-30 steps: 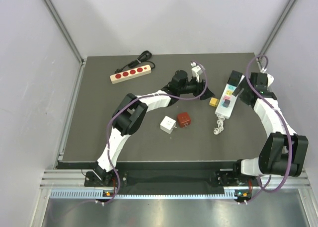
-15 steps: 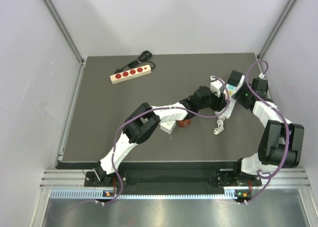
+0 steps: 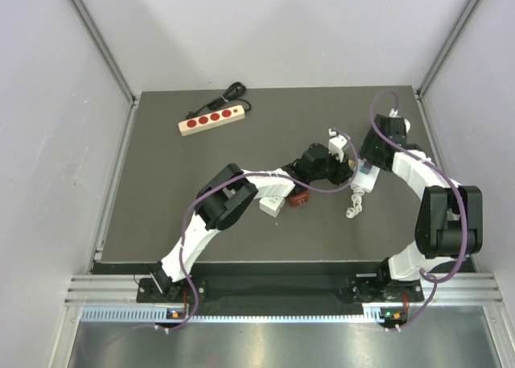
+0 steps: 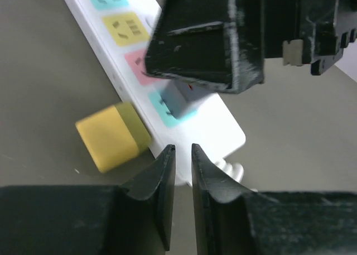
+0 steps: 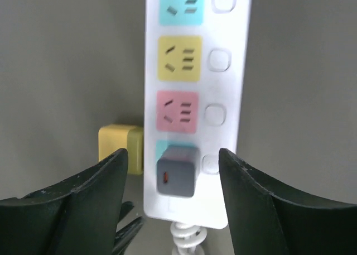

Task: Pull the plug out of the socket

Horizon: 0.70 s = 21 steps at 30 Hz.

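Lining up for the grab | plug (image 5: pixel 176 178) seated in strip's (image 5: pixel 234 99) end socket | right gripper (image 5: pixel 172 202) spread, straddling strip; left gripper (image 4: pixel 182 163) nearly pressed together, empty | you lower right, pinch plug, pull.

The top external view looks down over the whole tabletop (image 3: pixel 161 199), while both wrist views hover close above the power strip (image 5: pixel 192 99) by its cord end.
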Each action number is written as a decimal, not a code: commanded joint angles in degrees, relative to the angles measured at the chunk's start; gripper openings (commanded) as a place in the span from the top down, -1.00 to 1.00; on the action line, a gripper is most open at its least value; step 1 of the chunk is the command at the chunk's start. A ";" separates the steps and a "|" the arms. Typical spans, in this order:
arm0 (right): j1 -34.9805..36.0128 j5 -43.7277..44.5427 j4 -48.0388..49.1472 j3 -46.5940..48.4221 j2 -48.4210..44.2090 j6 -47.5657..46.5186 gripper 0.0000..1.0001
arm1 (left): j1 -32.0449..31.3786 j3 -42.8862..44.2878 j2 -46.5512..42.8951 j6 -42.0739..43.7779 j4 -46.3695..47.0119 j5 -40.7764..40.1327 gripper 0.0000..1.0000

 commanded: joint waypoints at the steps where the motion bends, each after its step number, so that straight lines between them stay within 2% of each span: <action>1: 3.34 5.97 -5.01 3.80 0.70 -1.39 -0.30 | -0.33 -2.84 -5.73 -2.73 7.45 2.39 0.58; 7: 5.72 9.83 -8.79 7.06 3.51 -1.92 -0.15 | 0.19 -2.06 -3.97 -7.21 6.84 3.18 0.85; 14: 6.07 12.30 -10.12 7.15 3.69 -2.45 -0.07 | 0.37 4.88 1.29 -9.16 2.45 7.04 0.91; 21: 5.99 10.99 -9.94 7.23 4.57 -2.18 0.08 | 0.37 11.91 6.22 -11.09 -4.32 5.82 1.00</action>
